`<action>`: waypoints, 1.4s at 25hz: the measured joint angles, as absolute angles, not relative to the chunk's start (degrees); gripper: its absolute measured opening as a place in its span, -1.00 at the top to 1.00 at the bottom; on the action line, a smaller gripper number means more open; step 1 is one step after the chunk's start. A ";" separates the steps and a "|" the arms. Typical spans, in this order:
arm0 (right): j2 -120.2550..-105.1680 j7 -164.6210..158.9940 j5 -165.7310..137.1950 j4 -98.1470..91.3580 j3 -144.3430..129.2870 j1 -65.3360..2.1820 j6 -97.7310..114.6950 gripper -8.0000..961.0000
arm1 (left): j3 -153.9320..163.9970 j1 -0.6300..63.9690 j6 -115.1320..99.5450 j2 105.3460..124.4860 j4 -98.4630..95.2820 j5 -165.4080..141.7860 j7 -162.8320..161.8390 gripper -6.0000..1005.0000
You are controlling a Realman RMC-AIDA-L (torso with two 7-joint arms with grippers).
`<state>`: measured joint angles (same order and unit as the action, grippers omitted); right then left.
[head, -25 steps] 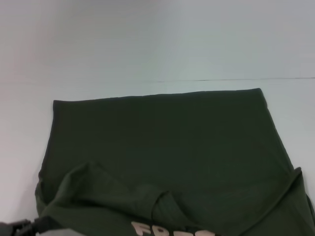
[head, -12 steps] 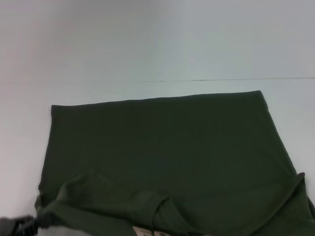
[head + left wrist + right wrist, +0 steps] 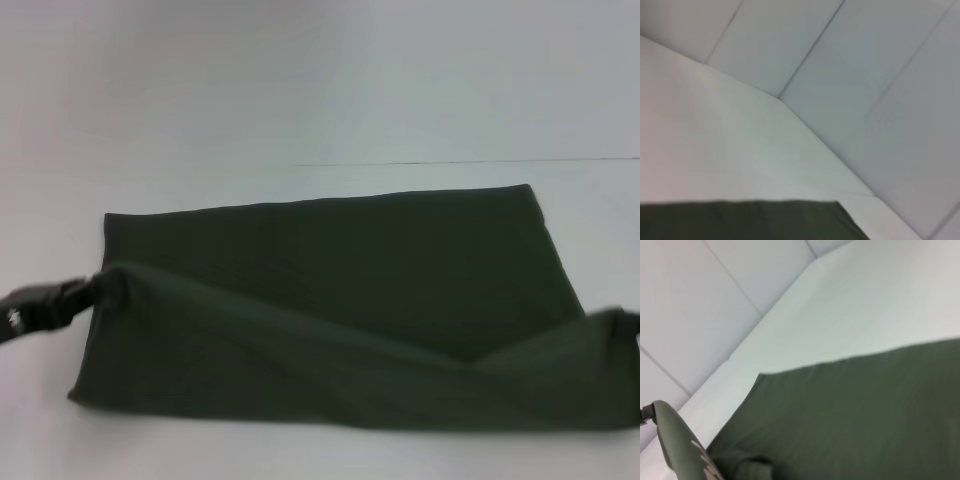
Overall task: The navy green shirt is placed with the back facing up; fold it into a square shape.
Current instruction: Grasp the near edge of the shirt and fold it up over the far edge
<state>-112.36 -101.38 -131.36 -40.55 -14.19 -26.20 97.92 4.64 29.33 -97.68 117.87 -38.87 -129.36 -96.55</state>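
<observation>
The navy green shirt point(image 3: 330, 260) lies spread on the white table point(image 3: 50, 210), plain side up. Its near edge is raised off the table as a long sagging fold point(image 3: 300, 330) stretched between both grippers. At the left, my left gripper point(image 3: 88, 292) is shut on the fold's corner. At the far right edge of the head view, only a sliver of my right gripper point(image 3: 630, 320) shows, holding the other raised corner. The right wrist view shows the flat shirt point(image 3: 865, 410) and the lifted fold with pale lettering point(image 3: 702, 460). The left wrist view catches one shirt corner point(image 3: 750, 220).
White table surface surrounds the shirt on the left and beyond its far hem point(image 3: 320, 197). A thin line point(image 3: 450, 161) crosses behind the shirt. Pale wall panels point(image 3: 880, 75) rise past the table's far side.
Both grippers have lifted the shirt's near edge and carried it away from me. The rumpled collar part with lettering has become a taut raised fold, and the left gripper sits higher in view.
</observation>
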 joint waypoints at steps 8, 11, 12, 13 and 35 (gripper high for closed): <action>-111.79 -102.19 -131.07 -35.63 -15.57 -34.39 84.09 0.92 | 5.40 38.31 -78.39 117.49 -34.76 -129.21 -96.61 0.97; -111.50 -102.21 -131.08 -33.00 -17.31 -37.11 77.75 0.92 | 5.51 39.84 -74.19 117.67 -34.17 -129.19 -96.56 0.98; -111.44 -102.21 -131.07 -31.94 -18.05 -38.14 75.39 0.92 | 5.63 40.64 -71.85 117.83 -33.89 -129.16 -96.48 0.98; -111.43 -102.22 -131.08 -30.90 -18.82 -39.19 72.82 0.92 | 5.78 41.26 -69.88 117.96 -33.62 -129.12 -96.38 0.98; -112.87 -101.37 -127.54 -24.32 -23.26 -48.57 45.64 0.92 | 21.25 46.71 -41.24 120.17 -29.96 -114.20 -90.73 0.91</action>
